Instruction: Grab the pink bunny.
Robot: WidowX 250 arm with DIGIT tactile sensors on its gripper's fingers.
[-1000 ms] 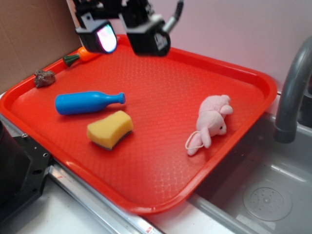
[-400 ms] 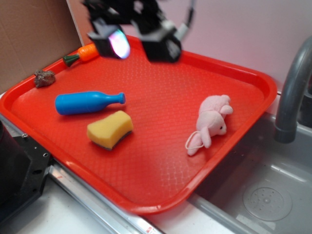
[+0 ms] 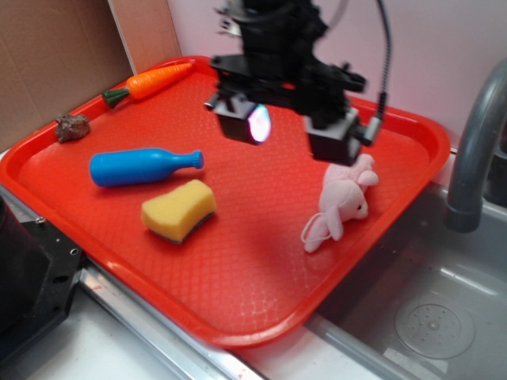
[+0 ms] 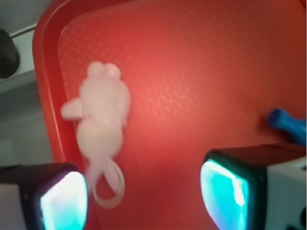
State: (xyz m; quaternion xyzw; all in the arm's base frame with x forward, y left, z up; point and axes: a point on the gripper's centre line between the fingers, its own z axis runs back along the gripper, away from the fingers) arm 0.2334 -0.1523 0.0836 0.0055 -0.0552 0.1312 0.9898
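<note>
Exterior: oblique, distant; wrist: close, top-down; both share tray (image 3: 412, 170).

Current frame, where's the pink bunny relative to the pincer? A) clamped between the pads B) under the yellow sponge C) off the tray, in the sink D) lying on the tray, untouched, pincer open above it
D: the pink bunny lies flat on the red tray, while the pincer hovers open above it, not touching it.

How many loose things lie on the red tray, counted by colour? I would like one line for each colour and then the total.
Pink: 1, the pink bunny
Blue: 1, the blue bottle
Yellow: 1, the yellow sponge
Orange: 1, the carrot
Brown-grey: 1, a small lump, kind unclear
Total: 5 on the red tray
</note>
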